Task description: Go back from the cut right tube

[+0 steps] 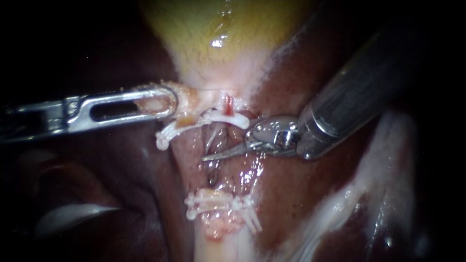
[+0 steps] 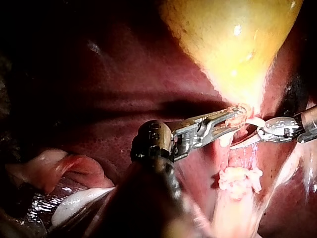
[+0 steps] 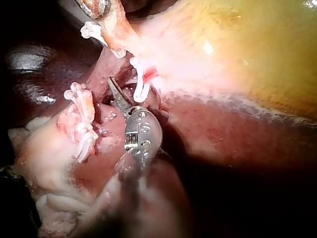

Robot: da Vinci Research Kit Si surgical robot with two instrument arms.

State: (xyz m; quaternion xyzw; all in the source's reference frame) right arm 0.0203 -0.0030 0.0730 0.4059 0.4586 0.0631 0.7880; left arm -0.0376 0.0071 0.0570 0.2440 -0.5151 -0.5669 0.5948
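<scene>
Tube (image 1: 228, 105) cut, stump clipped
Blades of right instrument (image 1: 213, 156) closed below upper clip (image 1: 209, 119); left instrument (image 1: 162, 102) clamped on gallbladder (image 1: 218, 29) neck

The cut right tube (image 1: 228, 105) ends in a red stump above a white clip (image 1: 236, 120).

L instrument (image 1: 162, 103) — slotted silver; R instrument (image 1: 208, 157) — thin, curved, steel-grey.

Centre: wet red tissue bed (image 1: 221, 167) open | 12 o'clock: white plastic clip (image 1: 213, 120) blocks | 6 o'clock: white clip cluster (image 1: 218, 206) blocks | 10 o'clock: slotted silver left instrument (image 1: 167, 103) clamping pale tissue (image 1: 187, 99)
</scene>
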